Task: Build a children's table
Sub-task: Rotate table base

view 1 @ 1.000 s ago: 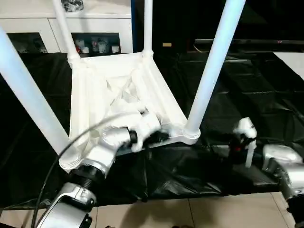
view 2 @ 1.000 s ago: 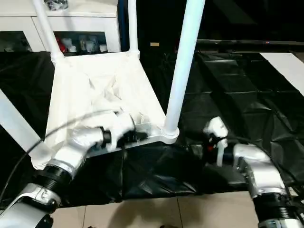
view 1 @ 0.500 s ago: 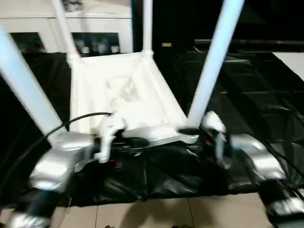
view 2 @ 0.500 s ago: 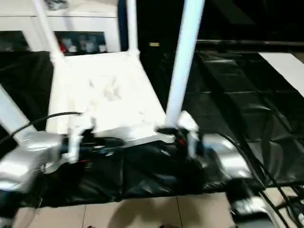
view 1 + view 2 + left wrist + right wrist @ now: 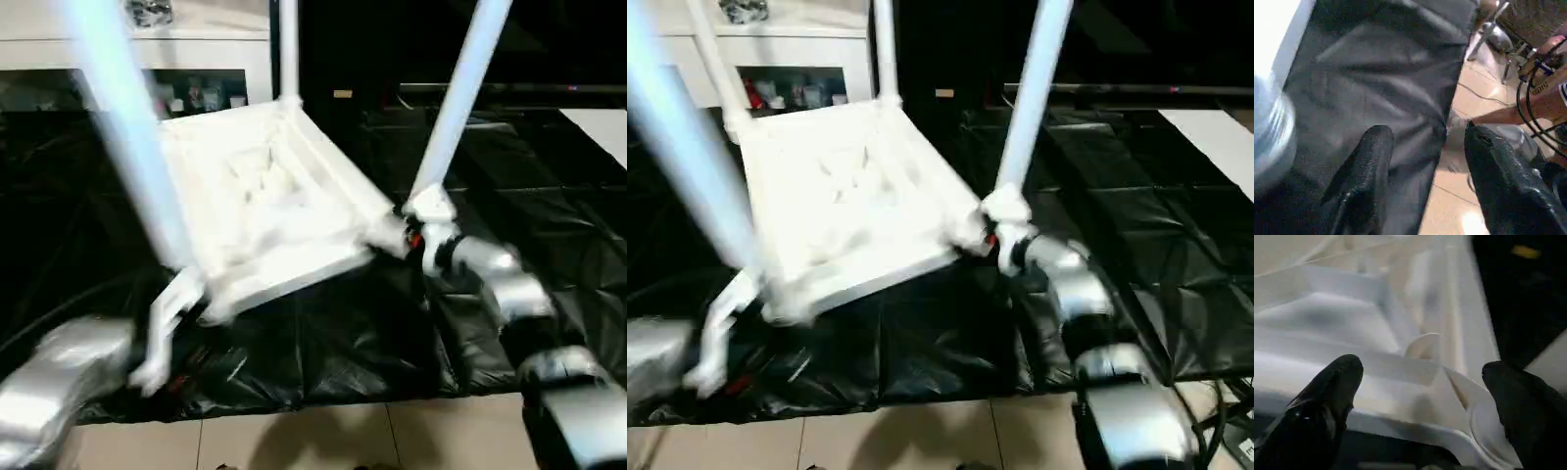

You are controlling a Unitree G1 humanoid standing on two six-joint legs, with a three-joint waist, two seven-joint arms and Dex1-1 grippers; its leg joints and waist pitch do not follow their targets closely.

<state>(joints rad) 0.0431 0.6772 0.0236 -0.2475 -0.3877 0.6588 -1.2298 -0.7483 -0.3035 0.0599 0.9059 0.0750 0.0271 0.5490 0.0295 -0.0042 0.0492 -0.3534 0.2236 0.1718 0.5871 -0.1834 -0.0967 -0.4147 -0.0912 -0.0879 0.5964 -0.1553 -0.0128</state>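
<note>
Right wrist view: fingers (image 5: 1327,401) spread wide at the blurred tabletop (image 5: 255,206); left fingers (image 5: 1364,166) parted, empty.

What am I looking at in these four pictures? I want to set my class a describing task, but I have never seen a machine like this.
This is a humanoid robot assembling a children's table. Two pictures come from cameras in its head, looking down past its silver forearms. The white tabletop lies upside down on black sheeting, ribbed underside up, with white tube legs standing up from its corners. A white cabinet stands behind.

The other two pictures come from cameras on the wrists, each looking along that arm's black fingers. The right claw is open at the tabletop's near right corner. The left claw is open over the sheeting's edge, holding nothing. A person's legs show beyond it.
</note>
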